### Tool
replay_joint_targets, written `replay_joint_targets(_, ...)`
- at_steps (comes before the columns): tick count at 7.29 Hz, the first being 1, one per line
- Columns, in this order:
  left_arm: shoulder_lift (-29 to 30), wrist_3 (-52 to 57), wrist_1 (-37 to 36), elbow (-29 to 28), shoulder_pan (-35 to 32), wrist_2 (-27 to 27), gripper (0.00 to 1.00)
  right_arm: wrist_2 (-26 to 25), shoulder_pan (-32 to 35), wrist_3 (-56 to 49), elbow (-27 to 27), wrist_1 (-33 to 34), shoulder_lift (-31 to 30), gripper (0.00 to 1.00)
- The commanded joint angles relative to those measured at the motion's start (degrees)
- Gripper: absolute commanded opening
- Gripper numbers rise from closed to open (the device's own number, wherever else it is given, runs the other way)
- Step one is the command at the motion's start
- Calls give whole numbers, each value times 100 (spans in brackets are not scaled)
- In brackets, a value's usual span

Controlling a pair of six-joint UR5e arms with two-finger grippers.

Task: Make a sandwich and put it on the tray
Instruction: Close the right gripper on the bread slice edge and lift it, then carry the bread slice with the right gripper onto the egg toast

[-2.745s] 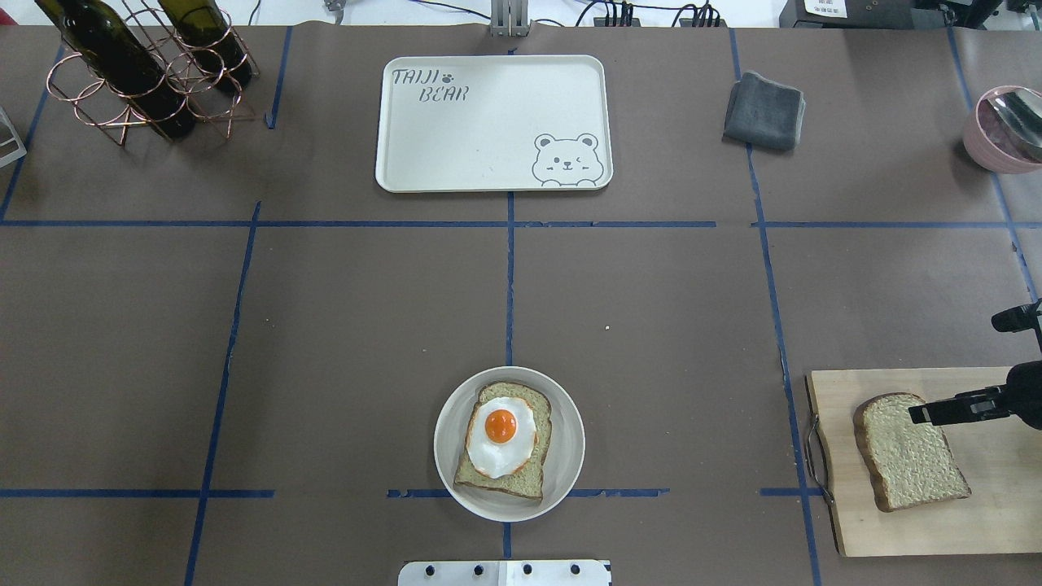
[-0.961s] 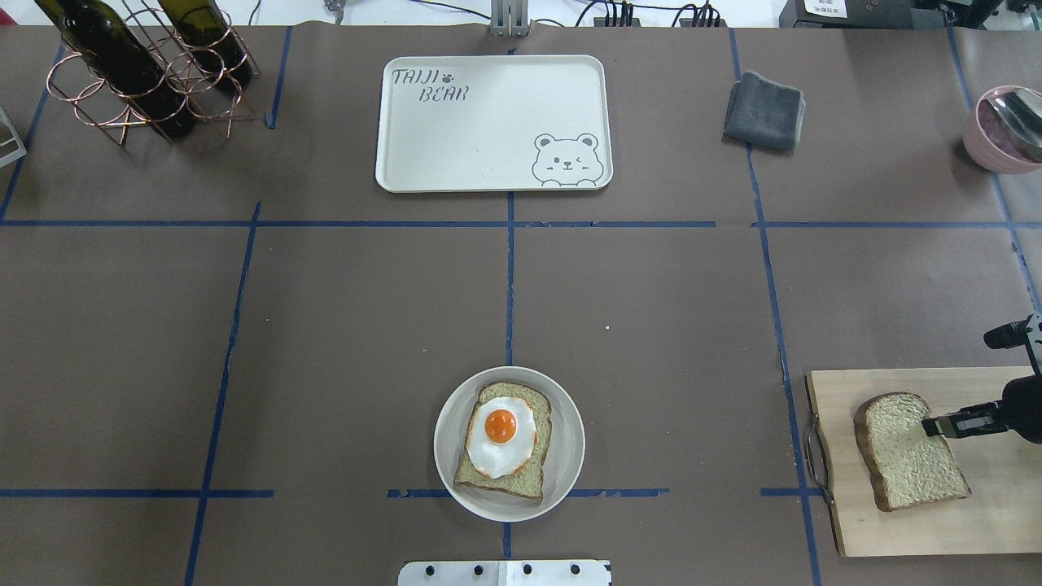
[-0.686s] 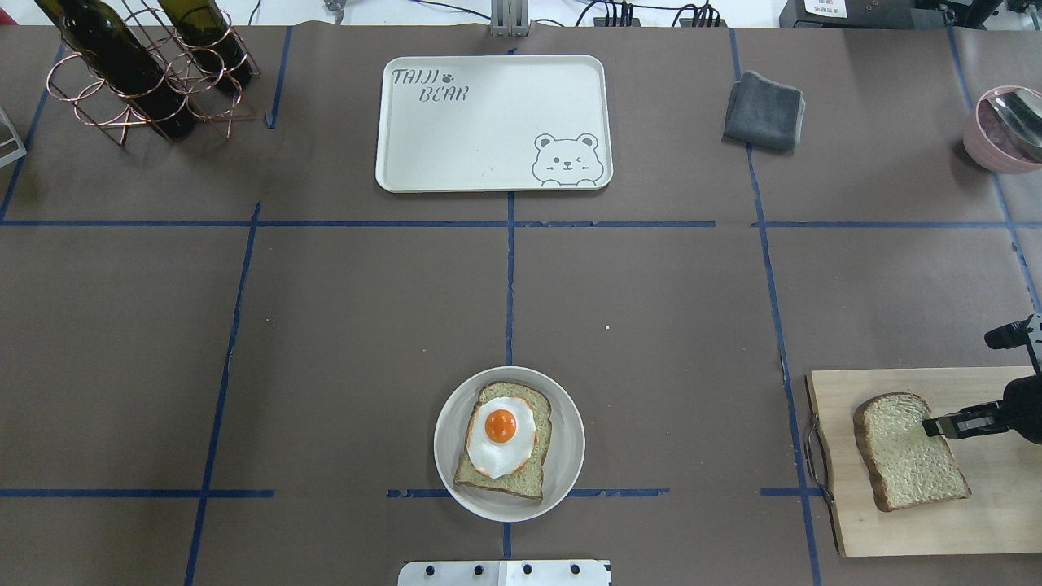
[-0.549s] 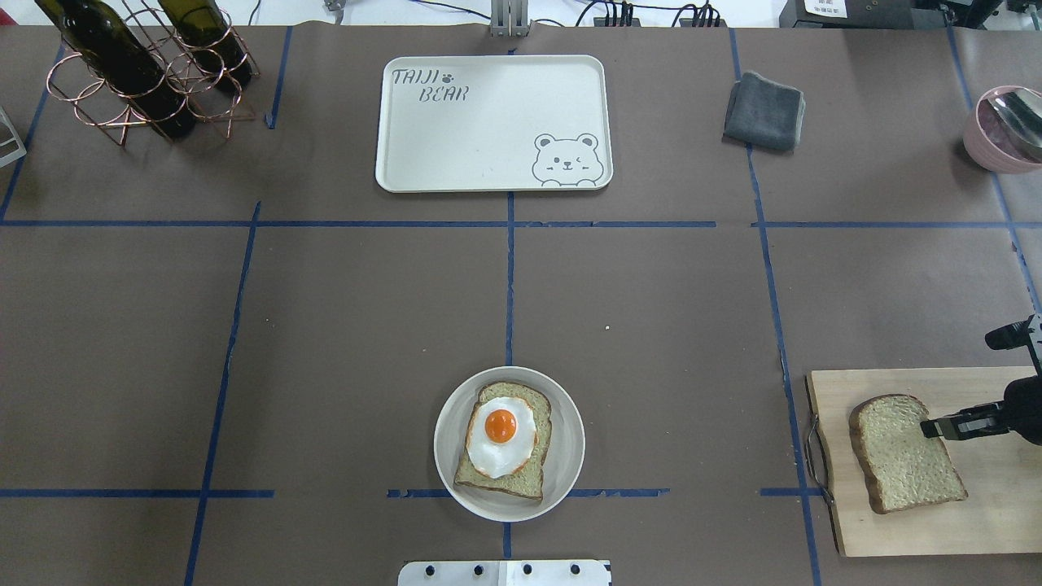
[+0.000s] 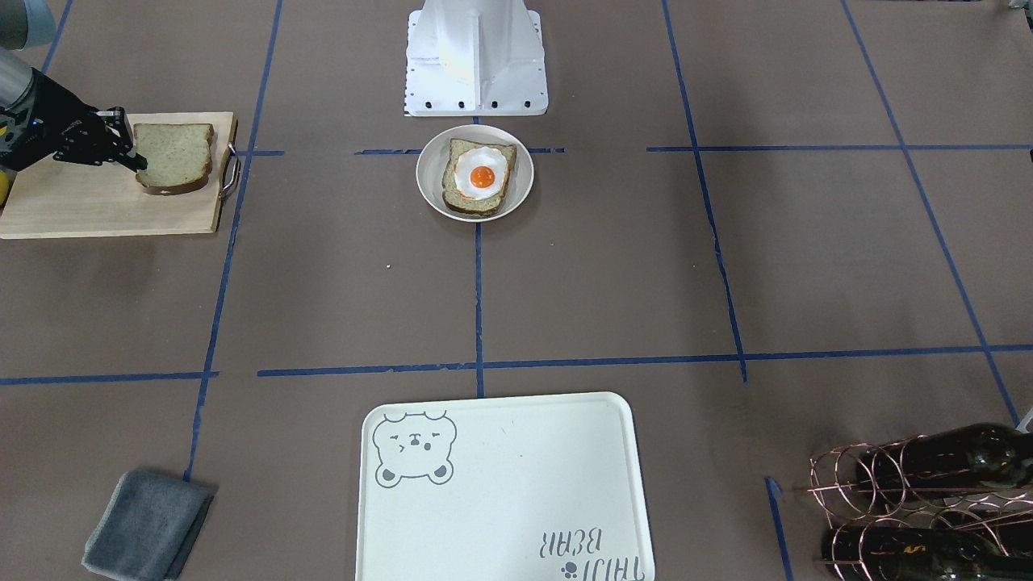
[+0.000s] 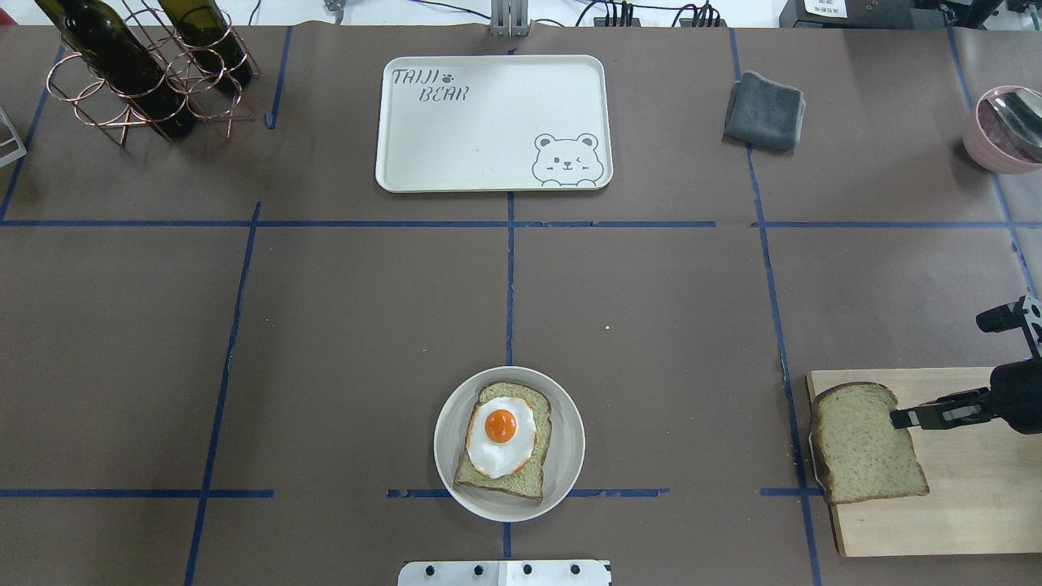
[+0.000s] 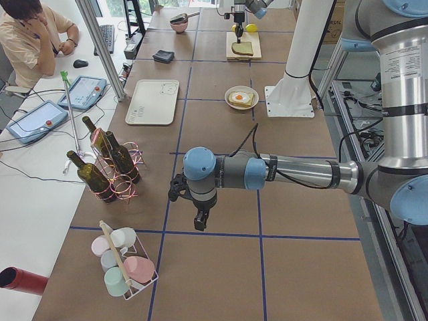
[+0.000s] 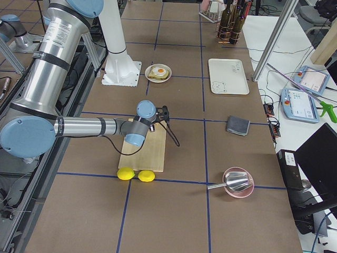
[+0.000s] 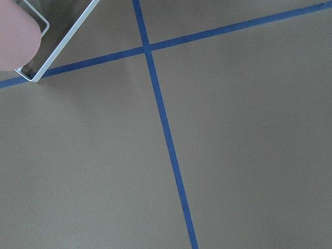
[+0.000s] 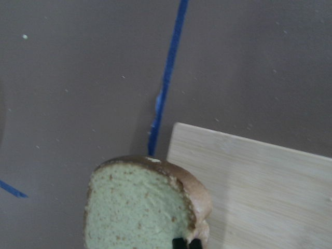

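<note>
A white round bowl (image 6: 567, 457) at the near centre holds one wholemeal bread slice (image 6: 506, 482) with a fried egg (image 6: 500, 435) on top. My right gripper (image 6: 897, 419) is shut on the edge of a second bread slice (image 6: 863, 446). It holds that slice tilted over the left end of the wooden cutting board (image 6: 965, 509); the wrist view shows the slice (image 10: 139, 212) with the fingertips (image 10: 180, 243) at its crust. The white bear tray (image 6: 488, 138) lies bare at the far centre. My left gripper (image 7: 199, 224) hangs over the table far to the left; I cannot tell its state.
A grey folded cloth (image 6: 765, 110) lies right of the tray. A copper rack with wine bottles (image 6: 146, 69) stands far left. A pink bowl with a metal ladle (image 6: 1005, 130) is far right. Two lemons (image 8: 136, 175) lie beside the board. A cup rack (image 7: 124, 264) is near the left arm.
The right gripper closed on the bread slice's edge, then lifted it off the board and carried it left, towards the board's handle end. The bowl, egg and tray have not moved.
</note>
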State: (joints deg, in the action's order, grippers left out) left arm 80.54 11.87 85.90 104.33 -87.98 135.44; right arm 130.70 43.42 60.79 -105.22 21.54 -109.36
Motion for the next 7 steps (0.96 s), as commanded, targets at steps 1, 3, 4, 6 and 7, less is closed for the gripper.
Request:
replay_joint_targets(1, -3, 0, 5, 0, 0, 0, 100, -44, -96, 1281, -104, 60, 1017, 0)
replay_joint_targets(3, 5, 0, -3, 0, 0, 9, 100, -454, -534, 2127, -78, 278, 1967, 0)
replay_joint_targets(4, -3, 0, 5, 0, 0, 9, 100, -866, -893, 2252, -78, 637, 2415, 0)
replay_joint_targets(6, -3, 0, 6, -9, 9, 0, 100, -1972, -1771, 2716, -78, 1192, 3014, 0)
replay_joint_targets(7, 5, 0, 14, -44, 9, 9, 100, -2578, -2255, 2745, -52, 1655, 3287, 0)
